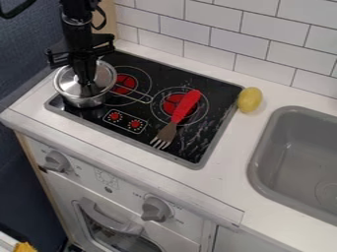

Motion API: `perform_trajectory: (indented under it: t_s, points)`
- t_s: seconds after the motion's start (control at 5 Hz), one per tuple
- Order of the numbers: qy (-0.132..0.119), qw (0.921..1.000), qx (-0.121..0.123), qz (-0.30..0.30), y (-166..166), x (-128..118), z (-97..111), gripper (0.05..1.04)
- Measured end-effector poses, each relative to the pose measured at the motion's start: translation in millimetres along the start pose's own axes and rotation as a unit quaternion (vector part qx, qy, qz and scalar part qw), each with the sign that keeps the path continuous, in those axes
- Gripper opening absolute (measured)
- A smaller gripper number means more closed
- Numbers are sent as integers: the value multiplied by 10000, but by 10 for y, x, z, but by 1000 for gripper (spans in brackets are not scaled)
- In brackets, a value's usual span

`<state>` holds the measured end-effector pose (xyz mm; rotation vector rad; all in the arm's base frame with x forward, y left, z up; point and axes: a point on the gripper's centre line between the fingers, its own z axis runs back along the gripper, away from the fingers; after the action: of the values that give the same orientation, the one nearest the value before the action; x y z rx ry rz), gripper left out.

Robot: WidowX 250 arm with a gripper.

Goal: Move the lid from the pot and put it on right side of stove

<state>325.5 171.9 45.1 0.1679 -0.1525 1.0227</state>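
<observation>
At the upper left, the black gripper (85, 78) hangs down over the middle of the pot's lid, its lower end at the lid's centre and hiding the knob area. The round silver lid (103, 77) lies on top of the metal pot (85, 102). That pot stands at the left end of the black stove top (148, 132), partly beside the left red burner, and its wire handle points right. Whether the gripper holds the lid cannot be made out.
A fork with a red handle (184, 106) lies across the right burner. A yellow potato-like object (249, 100) sits at the stove's right edge on the white counter (230, 152). The grey sink (296, 157) is farther right, and a tiled wall (230, 39) runs behind.
</observation>
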Motion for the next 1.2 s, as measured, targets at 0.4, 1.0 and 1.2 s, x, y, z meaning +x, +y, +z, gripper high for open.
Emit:
perform_trajectory:
  t_s: [0.4,1.0,1.2]
  points:
    - [171,9997,53,-147,-56,60,184,55]
    - [85,9913,-418,-1247,-638,-285,622,55]
    - [198,9793,-682,-1893,-940,-605,700,55]
